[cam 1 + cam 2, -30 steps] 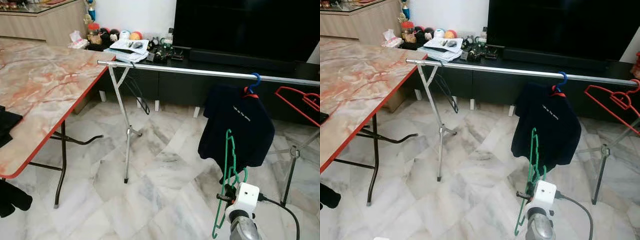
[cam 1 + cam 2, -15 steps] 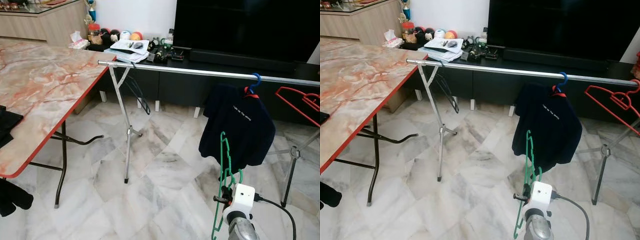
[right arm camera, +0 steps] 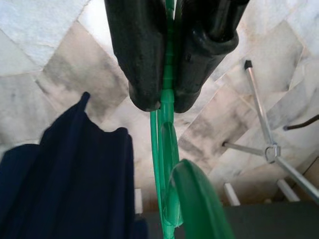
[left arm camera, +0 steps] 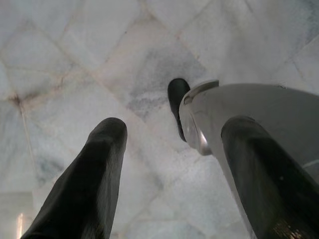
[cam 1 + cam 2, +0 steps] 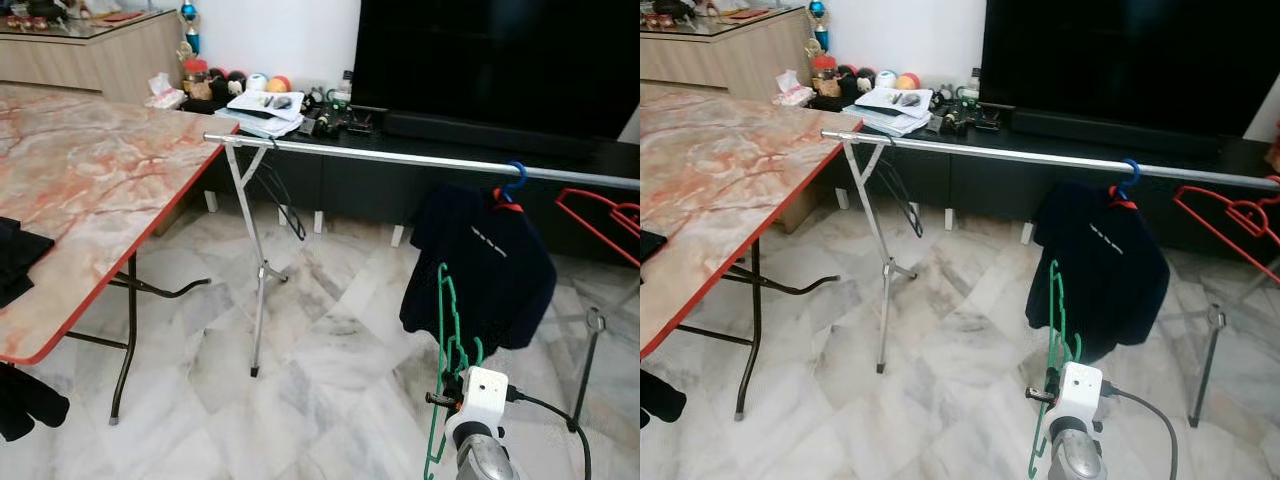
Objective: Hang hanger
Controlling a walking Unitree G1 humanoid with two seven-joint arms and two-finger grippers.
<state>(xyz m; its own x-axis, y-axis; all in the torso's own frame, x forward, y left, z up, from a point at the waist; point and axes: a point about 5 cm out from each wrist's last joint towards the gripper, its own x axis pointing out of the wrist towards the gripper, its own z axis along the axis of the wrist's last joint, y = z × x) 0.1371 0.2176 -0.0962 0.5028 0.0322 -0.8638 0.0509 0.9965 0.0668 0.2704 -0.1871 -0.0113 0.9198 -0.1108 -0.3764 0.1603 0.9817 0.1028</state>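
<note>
The green hanger [image 5: 446, 350] is clamped between the two black fingers [image 3: 142, 55] of the right gripper [image 3: 166, 97], which is held low in front of the robot, well below the silver rail [image 5: 400, 156] of the clothes rack. The hanger is kept nearly upright with its hook upward, in front of the dark shirt [image 5: 480, 265] that hangs from a blue hook near the right end of the rail. A red hanger [image 5: 600, 215] is seen at the far right end. The carrying step appears to be in hand; the hanging itself is not yet done. For the next move, the hanger must probably be raised above the rail, over the bare stretch between the left end and the shirt, and its hook lowered onto it. The left gripper [image 4: 169, 169] is spread apart and holds nothing, pointed at the marble floor [image 4: 75, 59].
</note>
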